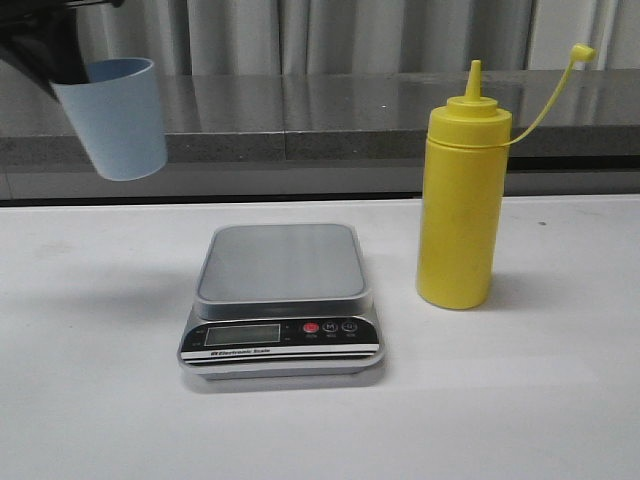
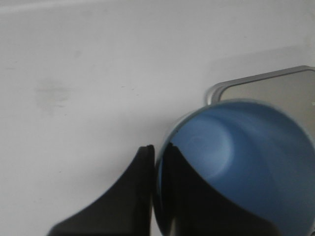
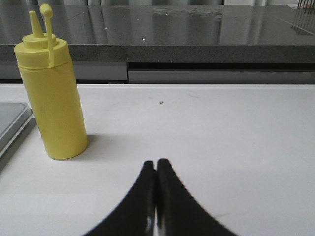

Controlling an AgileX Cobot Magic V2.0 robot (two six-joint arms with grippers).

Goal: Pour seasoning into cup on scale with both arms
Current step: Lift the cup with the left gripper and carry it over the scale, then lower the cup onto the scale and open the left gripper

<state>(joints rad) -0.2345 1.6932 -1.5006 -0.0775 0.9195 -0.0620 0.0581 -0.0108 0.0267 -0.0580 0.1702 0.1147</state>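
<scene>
While the left hand (image 2: 155, 196) clamps the cup (image 1: 115, 115) aloft at far left | right hand (image 3: 156, 196) pressed together, low | bottle (image 1: 460, 210) upright right of scale (image 1: 282, 300)

Yellow bottle (image 1: 462, 205) — light blue cup (image 1: 115, 118) — silver-grey scale (image 1: 281, 262).

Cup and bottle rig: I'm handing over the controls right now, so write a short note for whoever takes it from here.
Left gripper: shut on the cup, held in the air left of and above the scale, one finger inside the rim.
Right gripper: shut, empty, low over the table, facing the seasoning.
Seasoning stands upright right of the scale, cap off on its tether.
Done: cup picked up.
Left: set the cup on the bare platform, grasp the bottle, pour.
</scene>
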